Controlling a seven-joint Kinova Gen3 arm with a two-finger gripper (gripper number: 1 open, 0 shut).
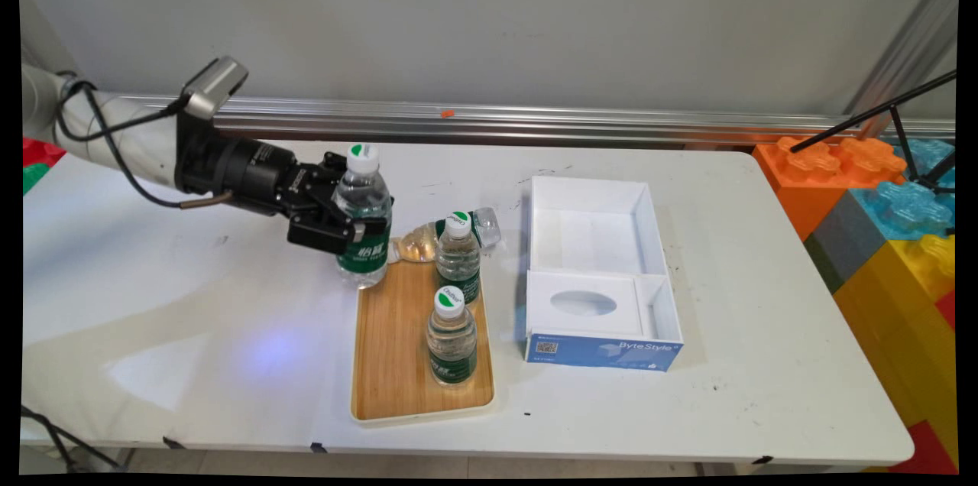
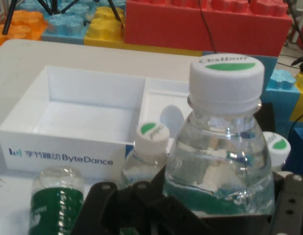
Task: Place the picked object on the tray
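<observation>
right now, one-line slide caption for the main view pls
Pincer shut on a water bottle at the wooden tray's far corner, beside two upright bottles.

The white box (image 2: 68, 147) reads "ByteDance" and "ByteStyle"; the held bottle's cap (image 2: 226, 73) reads "Cestbon".

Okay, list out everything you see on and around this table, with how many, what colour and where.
held water bottle: one, clear with green label and white cap, upright in the gripper at the tray's far left corner
standing water bottles: two, same look, upright on the tray's right side, one behind the other
lying bottle: one, clear, on its side at the tray's far end
tray: one, wood with white rim, table's middle near side
box: one, white with blue front, open, right of the tray
big toy bricks: several, orange, blue, yellow, red, off the table's right end
table: one, white
gripper: one, black, shut on the held bottle
</observation>
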